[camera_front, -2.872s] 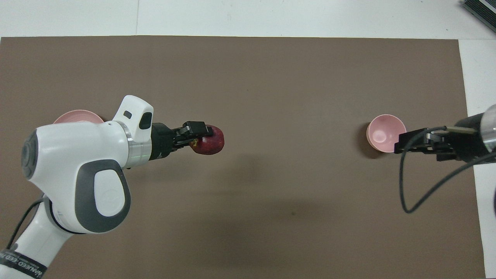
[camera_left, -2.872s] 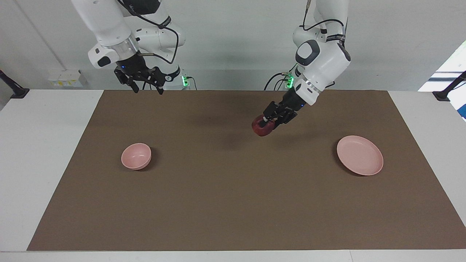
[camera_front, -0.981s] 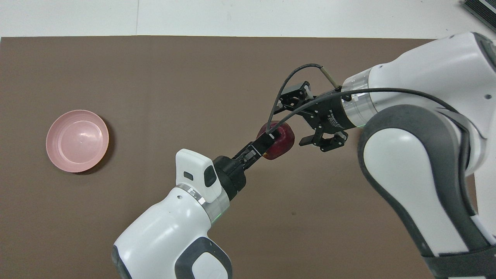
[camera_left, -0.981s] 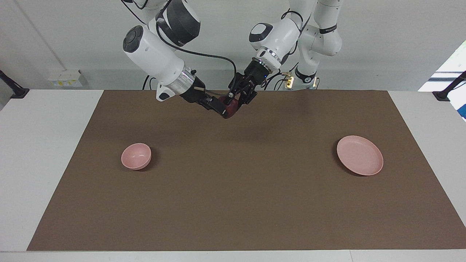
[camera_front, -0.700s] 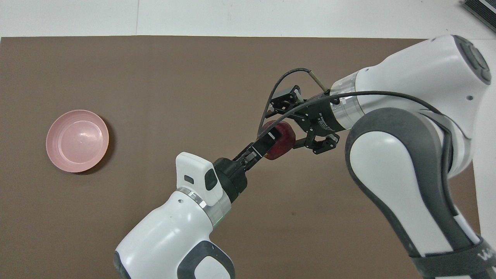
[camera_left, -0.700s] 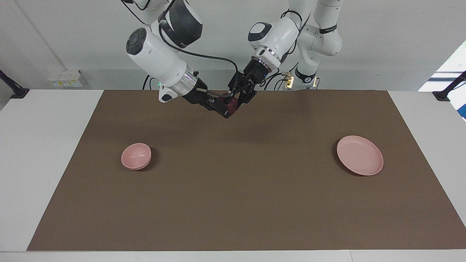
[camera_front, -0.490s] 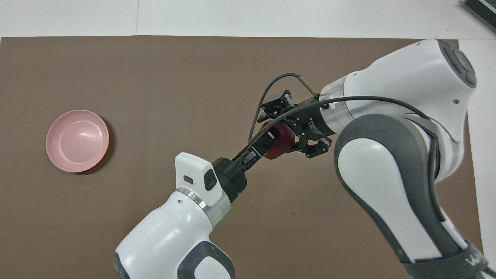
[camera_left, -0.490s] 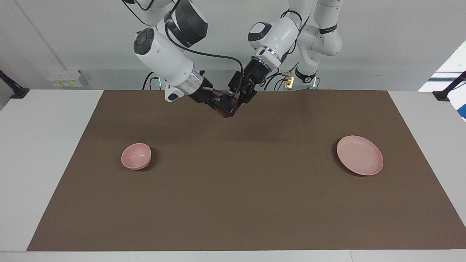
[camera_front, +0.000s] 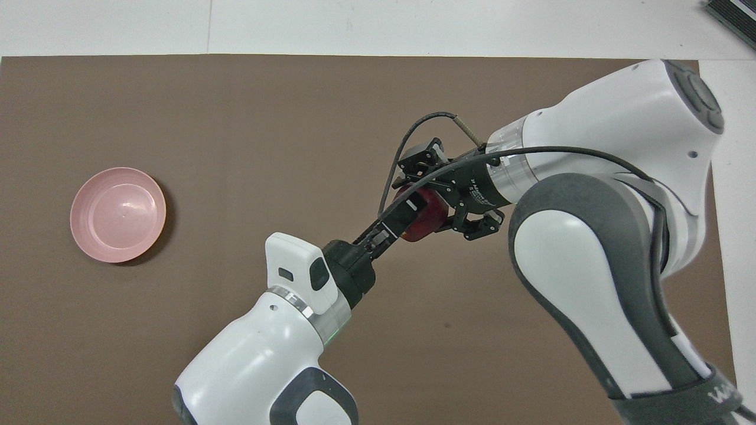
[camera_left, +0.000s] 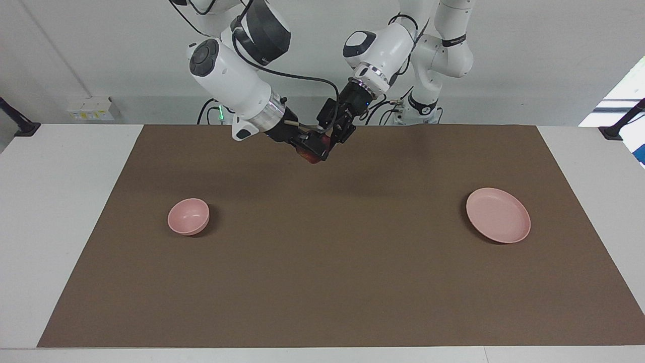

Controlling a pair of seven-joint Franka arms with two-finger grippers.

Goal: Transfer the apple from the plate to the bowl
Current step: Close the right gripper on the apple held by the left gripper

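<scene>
Overhead view hides the bowl (camera_left: 188, 216); the left tool (camera_left: 330, 138) clamps the apple and the right tool (camera_left: 310, 146) is closing around it.

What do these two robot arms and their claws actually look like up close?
Both arms are glossy white with rounded grey joint caps and a silver ring at the wrist. The left gripper and right gripper are black metal linkages with two fingers. A black cable loops along the right arm.

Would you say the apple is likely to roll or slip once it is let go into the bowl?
Probably. The apple is round and glossy, so it may roll. The bowl looks deep enough to contain it. The left gripper grips it midair, and the right is closing around it.
</scene>
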